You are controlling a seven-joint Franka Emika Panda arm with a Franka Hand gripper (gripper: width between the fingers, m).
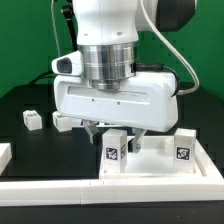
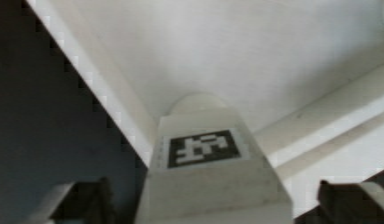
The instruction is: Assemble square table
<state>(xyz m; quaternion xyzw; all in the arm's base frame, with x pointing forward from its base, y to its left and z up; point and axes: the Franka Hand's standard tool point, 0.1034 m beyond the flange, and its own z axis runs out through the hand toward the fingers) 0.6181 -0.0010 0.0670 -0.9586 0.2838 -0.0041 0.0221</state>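
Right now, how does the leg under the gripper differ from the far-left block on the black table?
The leg stands upright on the white slab; the block lies on the black table. The leg sits inside the open gripper; the block lies well aside. Both are small, white.

Square table, white plastic, in parts. Slab point(image 1: 155, 165): large, square, raised rim, lying flat on the black tabletop point(image 1: 25, 100), toward the exterior view's right. Leg one point(image 1: 113, 150): small block standing upright at the slab's corner on the exterior view's left, black-and-white tag facing out; the wrist view shows the same tagged leg point(image 2: 205, 148) against the slab point(image 2: 295, 60). Leg two point(image 1: 183, 148): tagged, upright, at the right corner. Leg three point(image 1: 32, 119) and leg four point(image 1: 62, 122): loose on the tabletop, left of the slab.
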